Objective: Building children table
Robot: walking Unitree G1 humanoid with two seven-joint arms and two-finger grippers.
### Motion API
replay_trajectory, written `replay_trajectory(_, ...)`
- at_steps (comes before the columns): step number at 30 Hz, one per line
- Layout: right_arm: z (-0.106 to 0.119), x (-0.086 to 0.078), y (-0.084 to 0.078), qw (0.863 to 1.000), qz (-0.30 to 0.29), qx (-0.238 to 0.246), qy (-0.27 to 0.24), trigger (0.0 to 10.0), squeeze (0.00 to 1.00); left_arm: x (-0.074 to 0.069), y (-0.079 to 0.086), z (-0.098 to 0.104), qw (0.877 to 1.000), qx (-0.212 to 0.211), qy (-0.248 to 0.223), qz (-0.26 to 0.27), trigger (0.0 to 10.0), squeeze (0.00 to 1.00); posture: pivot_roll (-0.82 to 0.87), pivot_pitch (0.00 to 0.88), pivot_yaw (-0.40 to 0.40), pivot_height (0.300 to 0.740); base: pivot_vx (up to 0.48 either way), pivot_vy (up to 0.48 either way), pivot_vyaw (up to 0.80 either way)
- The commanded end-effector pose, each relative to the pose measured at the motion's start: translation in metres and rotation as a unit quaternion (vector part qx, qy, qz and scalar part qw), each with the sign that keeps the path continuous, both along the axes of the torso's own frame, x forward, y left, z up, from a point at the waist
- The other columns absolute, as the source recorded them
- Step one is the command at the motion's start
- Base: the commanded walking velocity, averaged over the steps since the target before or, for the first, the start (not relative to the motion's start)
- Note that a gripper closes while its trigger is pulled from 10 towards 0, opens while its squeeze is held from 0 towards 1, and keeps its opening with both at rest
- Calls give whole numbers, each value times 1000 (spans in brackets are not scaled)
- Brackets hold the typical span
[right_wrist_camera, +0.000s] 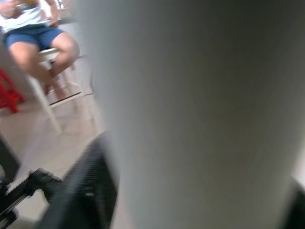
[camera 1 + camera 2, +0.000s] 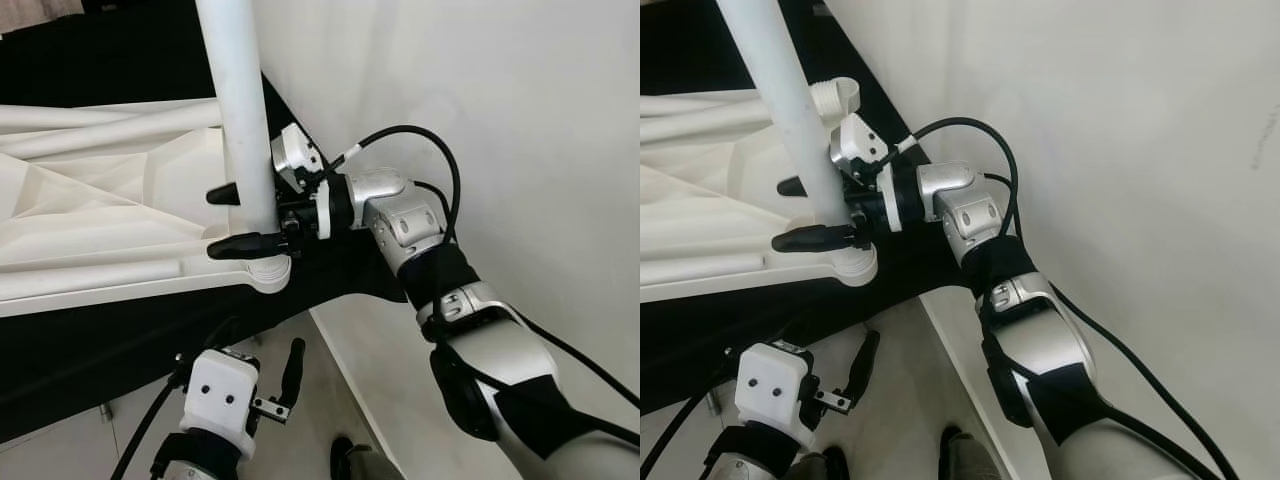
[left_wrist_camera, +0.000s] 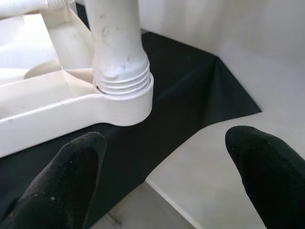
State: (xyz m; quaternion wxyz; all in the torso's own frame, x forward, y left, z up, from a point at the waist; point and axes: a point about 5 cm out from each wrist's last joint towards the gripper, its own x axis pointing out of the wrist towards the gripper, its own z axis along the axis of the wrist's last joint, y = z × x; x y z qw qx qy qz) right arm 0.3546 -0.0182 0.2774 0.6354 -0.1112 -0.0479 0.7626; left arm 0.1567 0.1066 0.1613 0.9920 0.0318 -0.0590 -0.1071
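A white plastic table (image 2: 90, 200) lies upside down on a black cloth (image 2: 120, 340). One white leg (image 2: 235, 90) stands upright in the table's corner socket (image 2: 268, 272); in the left wrist view some of the leg's threads (image 3: 125, 82) show above the socket rim. My right gripper (image 2: 235, 218) is open around this leg just above the socket, one black finger on each side. My left gripper (image 2: 255, 355) hangs lower, in front of the cloth-covered edge, open with nothing between its fingers (image 3: 71, 176).
A second white leg (image 2: 100, 125) lies across the table's underside, its threaded end (image 2: 835, 97) near the upright leg. A white wall (image 2: 500, 100) stands close on the right. A person sits on a stool (image 1: 38, 33) beyond the leg.
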Motion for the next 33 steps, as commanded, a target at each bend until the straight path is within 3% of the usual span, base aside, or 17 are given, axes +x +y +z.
replay_trajectory(1,0,-3,5,999,34,-4,0,0,0,-3,-1,0,1000,0,8,0,10000,0,23,309,-76,740,0,0,0)
replay_trajectory(8,-1,0,1,999,37,-10,2,0,0,-4,0,0,1000,1,10,0,10000,0,21,312,-73,740,0,0,0)
replay_trajectory(14,-4,9,0,997,-71,22,12,0,0,-4,1,-1,1000,2,11,0,10000,0,-1,301,-75,740,0,0,0)
replay_trajectory(15,-8,12,0,993,-116,25,16,0,0,-4,1,-2,1000,2,12,0,10000,0,-1,301,-75,740,0,0,0)
replay_trajectory(16,-23,15,0,977,-204,25,57,0,0,-4,1,-2,1000,2,12,0,10000,0,-1,300,-83,740,0,0,0)
replay_trajectory(17,-23,15,0,977,-204,25,57,0,0,-4,1,-2,1000,2,12,0,10000,0,-1,300,-83,740,0,0,0)
replay_trajectory(18,-47,17,-1,919,-379,60,84,0,0,-3,2,-2,1000,2,12,0,10000,0,-2,302,-78,740,0,0,0)
replay_trajectory(19,-47,17,-1,919,-379,60,84,0,0,-3,2,-2,1000,2,12,0,10000,0,-2,302,-78,740,0,0,0)
replay_trajectory(20,-74,5,-5,873,-469,51,123,0,0,-3,3,-1,1000,3,12,1,10000,0,-4,304,-76,740,0,0,0)
replay_trajectory(21,-74,5,-5,873,-469,51,123,0,0,-3,3,-1,1000,3,12,1,10000,0,-4,304,-76,740,0,0,0)
replay_trajectory(22,-95,-12,-3,849,-509,38,138,0,0,-2,4,-2,1000,4,12,0,10000,0,7,293,-66,740,0,0,0)
replay_trajectory(24,-105,-25,3,843,-516,33,145,0,0,-1,5,-2,1000,6,12,-2,10000,0,6,287,-63,740,0,0,0)
replay_trajectory(26,-96,-27,24,865,-485,39,124,0,0,3,6,-4,1000,8,11,-1,10000,0,6,258,-65,740,0,0,0)
replay_trajectory(29,-82,-20,37,875,-468,46,113,0,0,5,7,-4,1000,10,8,1,10000,0,13,253,-70,740,0,0,0)
replay_trajectory(30,-77,-20,39,873,-472,47,114,1569,0,6,7,-4,1000,11,7,3,10000,0,16,252,-71,740,0,0,0)
replay_trajectory(31,-74,-21,40,870,-478,48,114,10000,0,6,7,-4,1000,12,6,5,10000,0,17,251,-71,740,0,0,0)
replay_trajectory(33,-70,-20,41,873,-474,49,104,10000,0,6,7,-4,1000,12,6,7,10000,0,20,251,-71,740,0,0,0)
